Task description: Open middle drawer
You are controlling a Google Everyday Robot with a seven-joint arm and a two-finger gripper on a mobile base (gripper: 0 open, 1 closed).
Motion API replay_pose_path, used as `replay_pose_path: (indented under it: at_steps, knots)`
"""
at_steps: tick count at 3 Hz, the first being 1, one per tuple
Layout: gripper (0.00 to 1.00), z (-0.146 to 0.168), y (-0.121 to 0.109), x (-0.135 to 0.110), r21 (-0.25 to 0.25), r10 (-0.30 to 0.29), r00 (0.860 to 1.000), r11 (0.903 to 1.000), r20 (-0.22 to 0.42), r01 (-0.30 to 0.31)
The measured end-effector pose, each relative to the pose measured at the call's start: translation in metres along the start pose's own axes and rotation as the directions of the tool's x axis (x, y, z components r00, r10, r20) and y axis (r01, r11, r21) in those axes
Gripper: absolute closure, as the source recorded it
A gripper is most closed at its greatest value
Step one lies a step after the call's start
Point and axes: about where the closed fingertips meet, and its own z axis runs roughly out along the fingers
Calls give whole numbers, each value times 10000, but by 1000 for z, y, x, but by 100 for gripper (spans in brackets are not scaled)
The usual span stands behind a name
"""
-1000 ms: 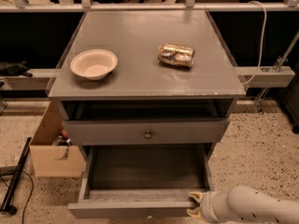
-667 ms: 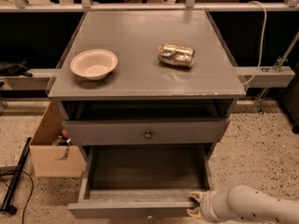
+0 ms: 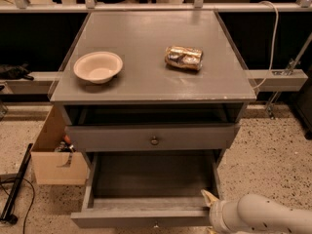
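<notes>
Speckled floor [image 3: 273,145] surrounds the grey table [image 3: 146,67]. Its shallow grey middle drawer [image 3: 146,217], pulled out, stretches left from the white end effector [image 3: 210,202] at its near right corner. That is wide open.

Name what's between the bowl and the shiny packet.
Bare cabinet top, in the camera view; the end effector sits at the middle drawer, right front corner.

Arm [image 3: 265,217]: smooth white cylindrical shell, ringed collar at wrist end. Gripper [image 3: 210,199]: cream, pointed tip, at 5 o'clock of frame.
</notes>
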Motion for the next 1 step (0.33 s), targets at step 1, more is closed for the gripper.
replay_pose_path:
  at_steps: [1]
  knots:
    - [0,0,0,0,0,0,10000,10000,0,0]
